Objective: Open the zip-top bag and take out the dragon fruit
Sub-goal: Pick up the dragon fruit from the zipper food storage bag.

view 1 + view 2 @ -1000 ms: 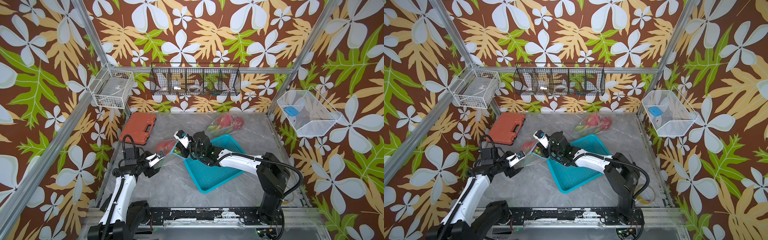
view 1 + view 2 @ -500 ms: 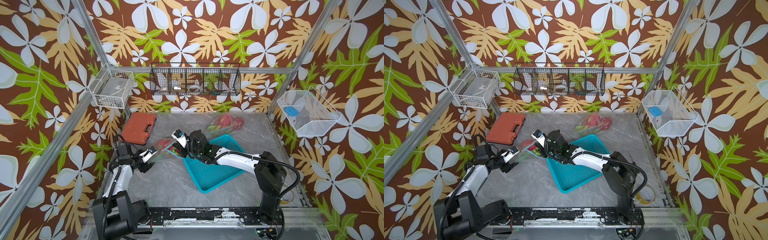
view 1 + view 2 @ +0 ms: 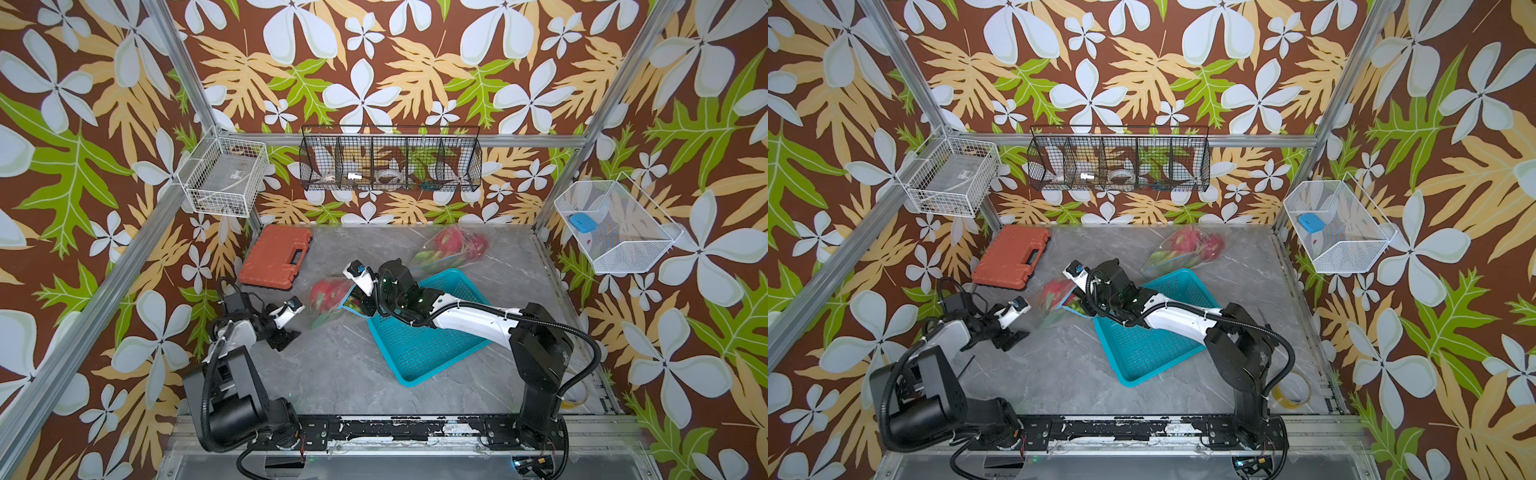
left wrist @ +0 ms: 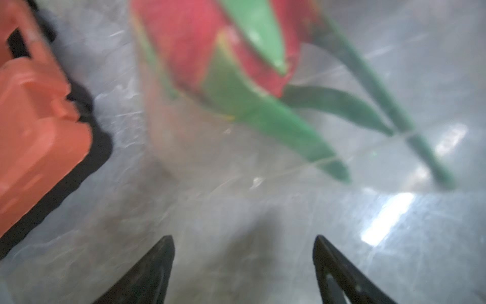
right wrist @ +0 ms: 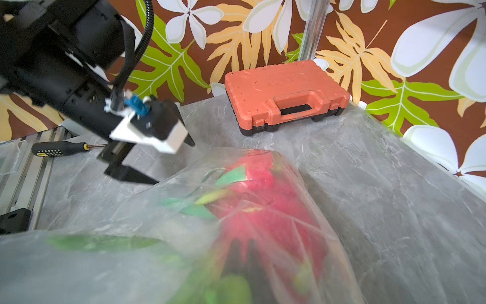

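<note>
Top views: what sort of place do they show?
Probably a robot test cell: a bare aluminium frame, two black-and-white robot arms fixed to a front rail, and a black wire basket hung on the flower-pattern wall.

Item 1, left arm [image 3: 237,332]: we log it mounted at 7 o'clock in both top views, folded back on itself, forearm low, wrist aimed toward 3 o'clock. Left claw [image 4: 243,238]: jaws spread, nothing between them.
Item 2, right arm [image 3: 469,320]: mounted at 5 o'clock, stretched toward 10 o'clock. Right claw [image 3: 356,297]: jaws closed, tips hidden beneath the wrist.
</note>
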Tool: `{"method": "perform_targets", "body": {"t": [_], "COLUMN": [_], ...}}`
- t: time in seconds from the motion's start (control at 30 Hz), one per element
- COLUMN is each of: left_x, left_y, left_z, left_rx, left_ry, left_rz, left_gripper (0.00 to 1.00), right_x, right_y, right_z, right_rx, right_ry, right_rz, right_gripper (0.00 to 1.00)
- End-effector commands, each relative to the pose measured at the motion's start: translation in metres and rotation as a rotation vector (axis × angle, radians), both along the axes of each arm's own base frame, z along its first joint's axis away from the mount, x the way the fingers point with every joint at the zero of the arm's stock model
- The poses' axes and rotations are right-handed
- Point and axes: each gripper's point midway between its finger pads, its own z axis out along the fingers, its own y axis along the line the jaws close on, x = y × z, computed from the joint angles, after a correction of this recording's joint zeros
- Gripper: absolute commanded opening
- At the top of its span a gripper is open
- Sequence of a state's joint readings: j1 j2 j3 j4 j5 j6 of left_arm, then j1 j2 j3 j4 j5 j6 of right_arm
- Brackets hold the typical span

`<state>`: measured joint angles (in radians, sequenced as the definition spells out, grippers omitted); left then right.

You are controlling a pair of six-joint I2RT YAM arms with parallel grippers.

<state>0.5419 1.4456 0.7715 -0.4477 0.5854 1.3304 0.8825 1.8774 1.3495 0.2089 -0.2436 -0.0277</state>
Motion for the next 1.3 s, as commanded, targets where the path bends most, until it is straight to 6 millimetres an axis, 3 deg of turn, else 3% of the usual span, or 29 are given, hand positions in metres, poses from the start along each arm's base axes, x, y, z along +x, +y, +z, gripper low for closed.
{"method": "perform_targets", "body": {"t": [0.0, 0.03, 0.13, 0.23, 0.53, 0.67, 0.8, 1.03, 1.13, 1.27], "left_x": [-0.016, -0.016, -0.007, 0.004, 0.058, 0.072, 0.071, 0.055, 0.059, 0.066], "left_y": [-0.006, -0.003, 0.001, -0.004, -0.038, -0.046, -0.05, -0.051, -0.053, -0.057], "left_z": [0.01, 0.01, 0.007, 0.013, 0.024, 0.013, -0.001, -0.026, -0.025, -0.014], "left_rx": [-0.182, -0.211, -0.249, -0.276, -0.203, -0.16, -0.148, -0.1, -0.111, -0.124], "left_ry": [0.101, 0.126, 0.131, 0.065, -0.006, 0.039, 0.084, 0.15, 0.141, 0.081], "left_rz": [-0.065, -0.062, -0.039, -0.047, -0.066, -0.081, -0.094, -0.119, -0.116, -0.112], "left_gripper": [0.69, 0.68, 0.88, 0.91, 0.91, 0.84, 0.7, 0.72, 0.54, 0.01], "right_x": [0.001, 0.0, -0.002, -0.004, -0.009, -0.011, -0.014, -0.016, -0.016, -0.016], "right_y": [0.0, 0.0, 0.001, 0.001, -0.002, -0.001, 0.0, 0.003, 0.003, 0.003], "right_z": [-0.003, -0.003, -0.004, -0.006, -0.009, -0.01, -0.007, -0.001, -0.001, -0.001], "right_rx": [-0.005, -0.002, 0.003, 0.001, 0.0, 0.006, 0.015, 0.017, 0.019, 0.021], "right_ry": [0.004, 0.007, 0.01, 0.02, 0.023, 0.029, 0.031, 0.029, 0.032, 0.037], "right_rz": [0.002, 0.008, 0.016, 0.02, 0.034, 0.045, 0.063, 0.084, 0.085, 0.08], "right_gripper": [0.0, 0.0, 0.0, 0.0, 0.0, 0.0, 0.0, 0.0, 0.0, 0.0]}}
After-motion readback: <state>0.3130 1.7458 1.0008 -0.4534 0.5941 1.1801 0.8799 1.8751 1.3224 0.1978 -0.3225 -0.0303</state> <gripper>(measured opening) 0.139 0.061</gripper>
